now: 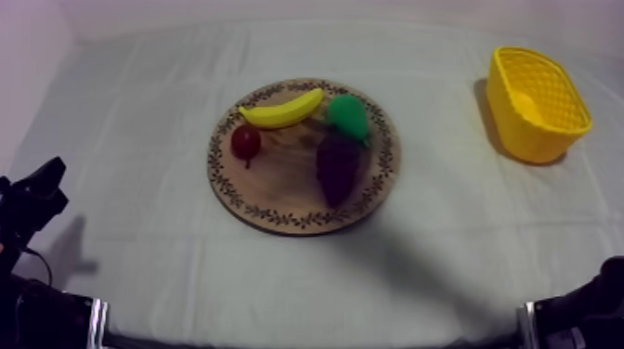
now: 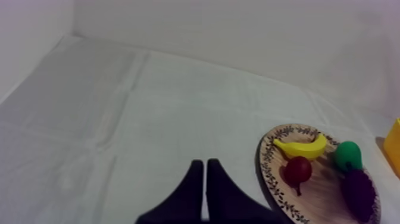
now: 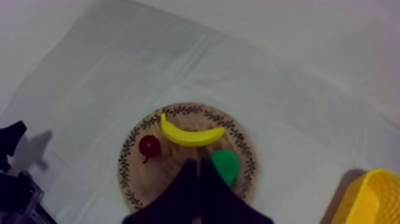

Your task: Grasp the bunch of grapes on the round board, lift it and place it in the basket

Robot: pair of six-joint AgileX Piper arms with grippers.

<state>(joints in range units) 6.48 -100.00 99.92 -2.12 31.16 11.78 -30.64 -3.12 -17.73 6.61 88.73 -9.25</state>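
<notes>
task unstarted: bunch of grapes (image 1: 338, 165) on wooden board (image 1: 279, 200), apart from yellow basket (image 1: 543, 139); left end effector (image 2: 205, 165), right end effector (image 3: 198, 167) clenched, empty.

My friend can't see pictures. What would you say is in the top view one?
A round wooden board sits mid-table holding a bunch of grapes, a banana, a pear and a small red fruit. A yellow basket stands apart at the far right on the grey-white cloth. The left arm and right arm are visible at the near corners.

The left gripper (image 2: 205, 162) closed, empty; bunch of grapes (image 2: 358, 192) on wooden board (image 2: 268, 170).
</notes>
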